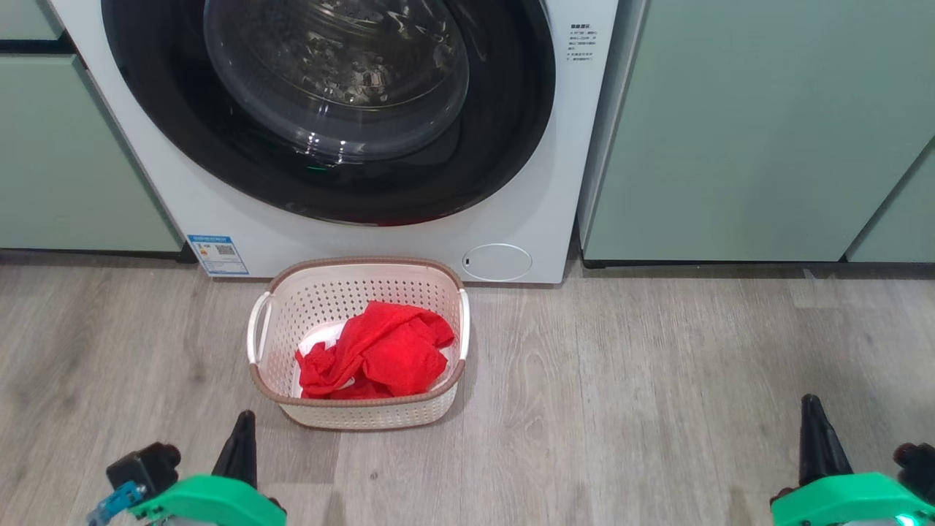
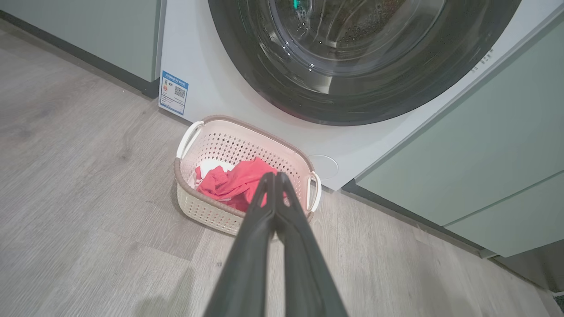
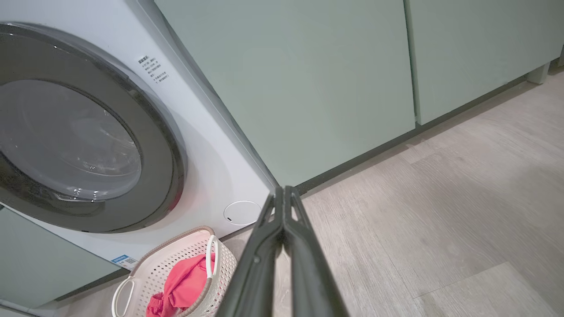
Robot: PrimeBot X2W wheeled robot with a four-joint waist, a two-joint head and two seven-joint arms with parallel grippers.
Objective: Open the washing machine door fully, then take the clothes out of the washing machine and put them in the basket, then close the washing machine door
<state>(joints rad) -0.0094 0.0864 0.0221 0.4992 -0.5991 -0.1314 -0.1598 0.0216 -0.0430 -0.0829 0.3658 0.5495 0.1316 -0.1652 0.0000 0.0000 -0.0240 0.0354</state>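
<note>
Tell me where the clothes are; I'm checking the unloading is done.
In the head view the clothes lie heaped inside the basket, left of centre on the floor, close before the washing machine, below its shut door.

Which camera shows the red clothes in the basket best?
The head view: it looks down into the basket at the clothes, nearly the whole heap visible. In the left wrist view the left gripper covers part of them; the right wrist view catches them at the bottom edge, partly behind the basket wall.
</note>
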